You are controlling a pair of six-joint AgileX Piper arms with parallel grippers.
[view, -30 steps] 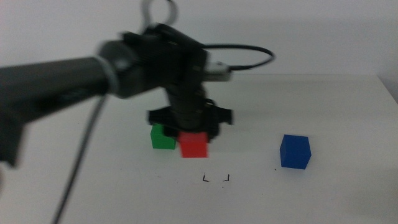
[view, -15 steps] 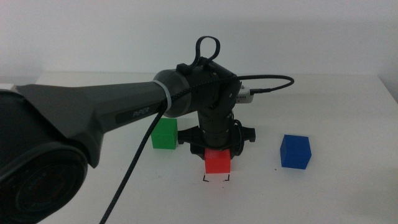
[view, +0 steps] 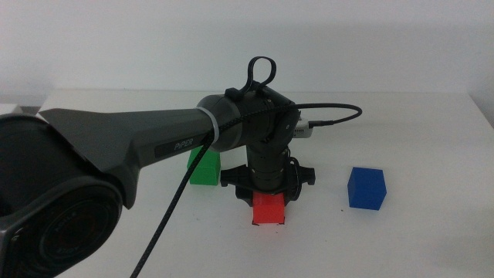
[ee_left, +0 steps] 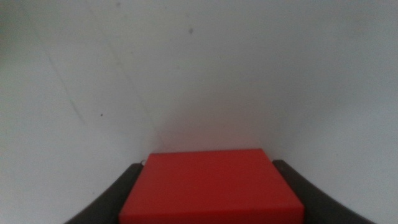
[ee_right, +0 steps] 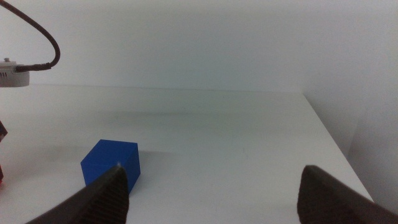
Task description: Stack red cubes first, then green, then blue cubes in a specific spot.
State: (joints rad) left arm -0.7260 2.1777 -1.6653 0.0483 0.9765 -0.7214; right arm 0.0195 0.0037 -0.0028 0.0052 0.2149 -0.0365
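My left gripper [view: 268,199] reaches in from the left and is shut on the red cube [view: 268,209], which sits low on the white table over the black corner marks; the marks still peek out at its bottom corners. In the left wrist view the red cube [ee_left: 211,186] fills the space between the two dark jaws. The green cube [view: 204,168] rests on the table behind and to the left of the gripper. The blue cube [view: 366,188] rests to the right, and shows in the right wrist view [ee_right: 111,163] too. My right gripper [ee_right: 211,186] waits at the right with its jaws wide apart, holding nothing.
The white table [view: 432,232] ends at a right edge well away from the blue cube [ee_right: 329,143]. The left arm's black cable [view: 332,110] loops above the table behind the gripper.
My left gripper has carried the red cube forward and to the right from beside the green cube, then lowered it onto the corner marks.
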